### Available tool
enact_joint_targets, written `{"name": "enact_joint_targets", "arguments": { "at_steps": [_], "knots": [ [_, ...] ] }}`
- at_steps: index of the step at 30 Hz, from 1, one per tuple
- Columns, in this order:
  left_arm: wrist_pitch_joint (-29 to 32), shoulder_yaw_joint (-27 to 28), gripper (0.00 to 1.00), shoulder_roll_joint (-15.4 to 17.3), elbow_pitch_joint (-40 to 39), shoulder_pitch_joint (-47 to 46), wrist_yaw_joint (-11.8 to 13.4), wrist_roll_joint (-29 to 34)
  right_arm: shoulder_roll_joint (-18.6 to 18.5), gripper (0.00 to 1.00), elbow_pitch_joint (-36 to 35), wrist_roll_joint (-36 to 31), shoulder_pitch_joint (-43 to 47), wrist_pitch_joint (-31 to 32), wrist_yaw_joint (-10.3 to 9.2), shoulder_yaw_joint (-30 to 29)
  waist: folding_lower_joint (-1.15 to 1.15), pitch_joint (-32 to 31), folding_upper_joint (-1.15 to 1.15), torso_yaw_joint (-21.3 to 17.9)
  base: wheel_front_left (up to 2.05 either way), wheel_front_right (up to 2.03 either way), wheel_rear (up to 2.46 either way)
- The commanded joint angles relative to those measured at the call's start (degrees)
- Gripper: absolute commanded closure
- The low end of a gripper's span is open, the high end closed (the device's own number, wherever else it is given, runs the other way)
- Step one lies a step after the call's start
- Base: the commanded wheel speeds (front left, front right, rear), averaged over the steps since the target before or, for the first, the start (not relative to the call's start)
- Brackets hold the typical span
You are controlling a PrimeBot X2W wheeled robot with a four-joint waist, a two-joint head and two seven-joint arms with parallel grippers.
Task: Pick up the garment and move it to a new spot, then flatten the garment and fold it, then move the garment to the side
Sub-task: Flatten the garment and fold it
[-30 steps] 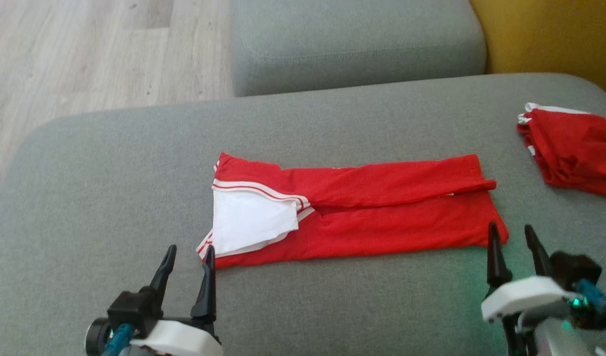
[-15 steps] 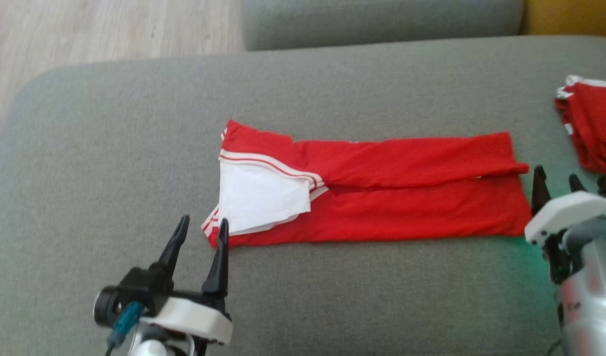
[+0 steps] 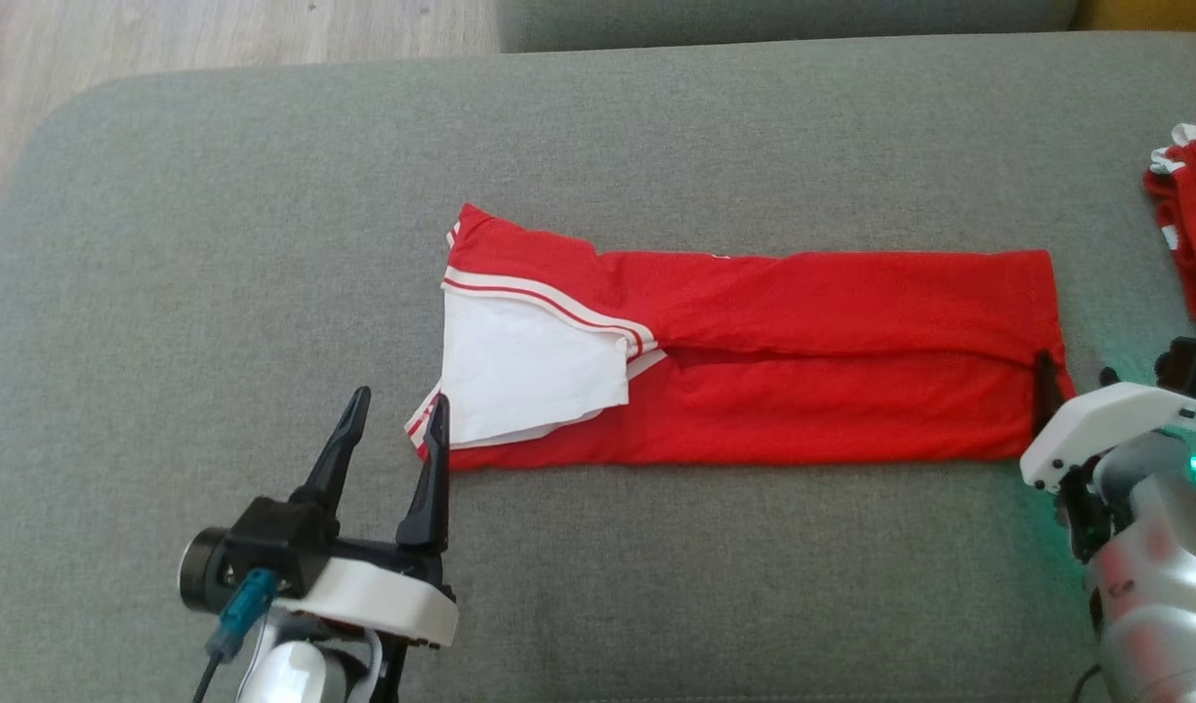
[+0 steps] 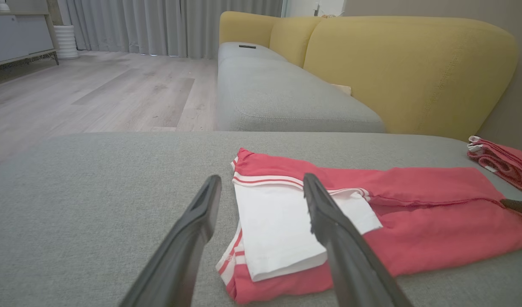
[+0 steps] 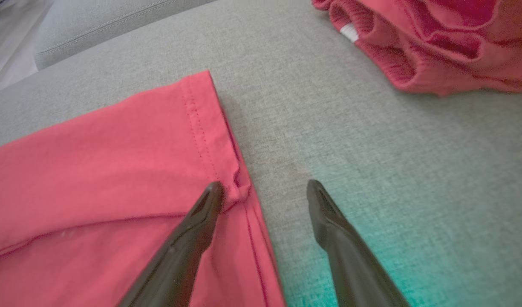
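1. Lying flat along the grey sofa seat (image 3: 656,127), the red garment (image 3: 803,391) is folded into a long band. Its white sleeve (image 3: 519,371) is turned over at the robot's left end.
2. The head view takes in both arms. The left end effector (image 3: 400,395) stands with its fingers apart at the garment's near left corner. The right end effector (image 3: 1074,366) sits at the opposite hem, also spread, gripping nothing.
3. The left wrist view adds the room beyond: a yellow sofa back (image 4: 410,72), a wooden floor (image 4: 94,94) and grey curtains (image 4: 158,25).
4. The right wrist view brings the hem stitching close. One fingertip lies over the hem where the layers meet and the other over bare seat. Whether the one over the hem touches the cloth cannot be told.
5. A second red garment (image 3: 1188,225) lies bunched well apart at the right.
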Motion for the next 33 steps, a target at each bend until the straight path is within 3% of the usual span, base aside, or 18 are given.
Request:
{"name": "enact_joint_targets", "arguments": {
  "at_steps": [1, 6, 7, 8, 10, 16, 26, 29, 33],
  "knots": [
    [-0.71, 2.27, 0.00, -0.28, -2.26, -2.32, 0.09, 0.49, 0.06, 0.00, -0.40, -0.69, -2.43, -0.22, 0.39, 0.93, 0.00, 0.17, 0.00, -0.07, 0.00, 0.00, 0.00],
    [-0.71, 2.49, 0.00, -0.34, -2.30, -2.89, 0.02, 0.45, 0.63, 0.00, 2.56, -1.07, -2.84, -0.35, 0.39, 0.88, 0.00, 0.50, 0.00, 0.00, 0.00, 0.00, 0.00],
    [-0.71, 2.52, 0.00, -0.34, -2.32, -3.05, 0.00, 0.49, 0.69, 0.08, 3.08, -0.76, -3.00, -0.28, 0.39, 0.82, 0.00, 0.57, 0.00, 0.06, 0.00, 0.00, 0.00],
    [-0.71, 2.56, 0.00, -0.35, -2.35, -3.23, -0.02, 0.55, 0.85, 0.52, 3.62, -0.23, -3.23, -0.07, 0.39, 0.75, 0.00, 0.66, 0.00, 0.14, 0.00, 0.00, 0.00],
    [-0.71, 2.67, 0.00, -0.36, -2.42, -3.54, -0.06, 0.64, 1.31, 1.00, 4.74, 1.32, -3.71, 0.80, 0.39, 0.73, 0.00, 0.84, 0.00, 0.28, 0.00, 0.00, 0.00],
    [-0.71, 3.46, 0.00, -0.38, -2.54, -3.82, -0.08, 0.32, 0.35, 1.00, 5.33, 3.31, -4.01, -0.10, 0.39, 2.70, 0.00, 0.66, 0.00, 0.53, 0.00, 0.00, 0.00],
    [-0.71, 4.29, 0.00, -0.39, -1.81, -2.52, 0.17, -0.22, -8.92, 1.00, 3.35, -0.34, -7.88, -3.25, 0.39, 4.59, 0.00, -3.74, 0.00, -0.24, 0.00, 0.00, 0.00],
    [-0.71, 4.17, 0.00, -0.40, -1.36, -1.85, 0.31, -0.47, -9.28, 1.00, 2.22, -1.20, -9.44, -2.96, 0.39, 4.81, 0.00, -5.17, 0.00, -0.37, 0.00, 0.00, 0.00],
    [-0.71, 3.92, 0.00, -0.40, -0.66, -1.13, 0.40, -0.68, -6.79, 1.00, 0.71, -1.42, -10.12, -2.81, 0.39, 4.91, 0.00, -6.63, 0.00, -0.27, 0.00, 0.00, 0.00]
  ]
}}
